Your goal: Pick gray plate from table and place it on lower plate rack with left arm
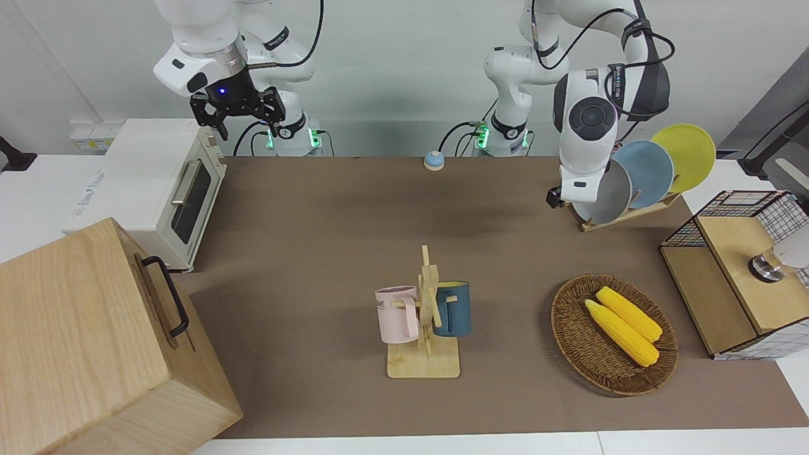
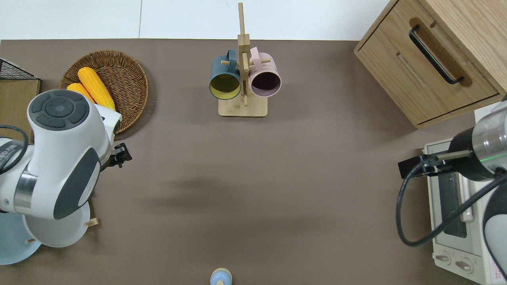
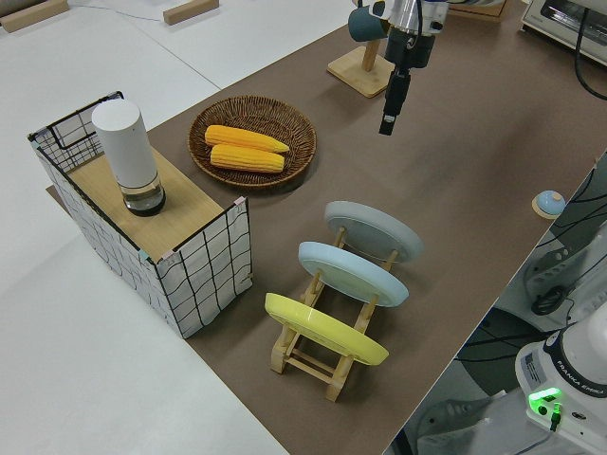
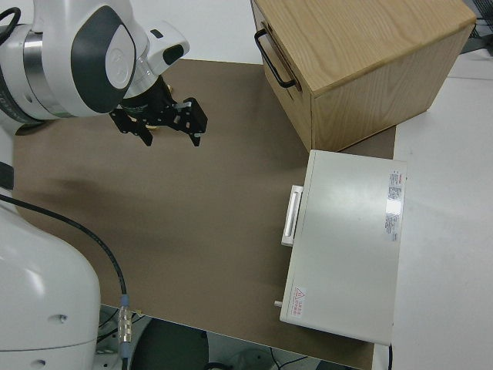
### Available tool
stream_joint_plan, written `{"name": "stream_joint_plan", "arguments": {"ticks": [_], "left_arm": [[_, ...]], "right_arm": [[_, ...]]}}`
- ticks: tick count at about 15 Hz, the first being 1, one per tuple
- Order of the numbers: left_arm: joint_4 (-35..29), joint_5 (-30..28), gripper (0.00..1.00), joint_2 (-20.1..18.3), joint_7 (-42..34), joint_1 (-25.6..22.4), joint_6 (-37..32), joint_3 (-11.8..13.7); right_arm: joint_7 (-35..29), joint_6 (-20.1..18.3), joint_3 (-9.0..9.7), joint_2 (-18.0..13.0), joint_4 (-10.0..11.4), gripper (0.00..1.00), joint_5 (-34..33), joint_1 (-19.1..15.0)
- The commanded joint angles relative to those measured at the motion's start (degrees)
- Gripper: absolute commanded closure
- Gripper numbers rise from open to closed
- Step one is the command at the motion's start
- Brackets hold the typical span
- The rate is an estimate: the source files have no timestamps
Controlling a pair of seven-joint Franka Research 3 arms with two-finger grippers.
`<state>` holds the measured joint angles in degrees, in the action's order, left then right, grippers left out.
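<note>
gray plate (image 3: 374, 230) seated in lower plate rack (image 3: 327, 355) | left gripper (image 3: 388, 124) raised clear, jaws open, empty | right gripper (image 4: 159, 123) parked, jaws open

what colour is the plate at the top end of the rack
Yellow: the plate in the highest slot of the rack, clearest in the left side view.
</note>
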<state>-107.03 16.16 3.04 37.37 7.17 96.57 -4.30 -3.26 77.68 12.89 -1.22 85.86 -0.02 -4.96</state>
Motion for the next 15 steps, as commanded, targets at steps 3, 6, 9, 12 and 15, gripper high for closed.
{"name": "stream_joint_plan", "arguments": {"ticks": [3, 6, 9, 12, 15], "left_arm": [[4.54, -9.47, 0.01, -2.6, -15.46, -0.13, -0.23, 0.44], [9.02, -12.37, 0.0, -2.6, -23.19, -0.75, -1.56, 1.05], [11.92, -14.31, 0.0, -2.6, -32.85, -0.75, -4.7, 3.85], [12.81, -14.49, 0.0, -2.69, -37.97, -0.84, -3.5, 5.18], [13.08, -17.65, 0.0, -2.61, -37.29, -0.84, -2.79, 5.27]], "right_arm": [[0.19, -0.87, 0.38, -0.27, -0.35, 0.011, 0.2, -0.85], [0.19, -0.87, 0.38, -0.27, -0.35, 0.011, 0.2, -0.76], [0.19, -0.87, 0.38, -0.27, -0.35, 0.013, 0.2, -0.85], [0.19, -0.87, 0.38, -0.27, -0.35, 0.011, 0.2, -0.76], [0.19, -0.87, 0.38, -0.27, -0.35, 0.011, 0.2, -0.85]]}}
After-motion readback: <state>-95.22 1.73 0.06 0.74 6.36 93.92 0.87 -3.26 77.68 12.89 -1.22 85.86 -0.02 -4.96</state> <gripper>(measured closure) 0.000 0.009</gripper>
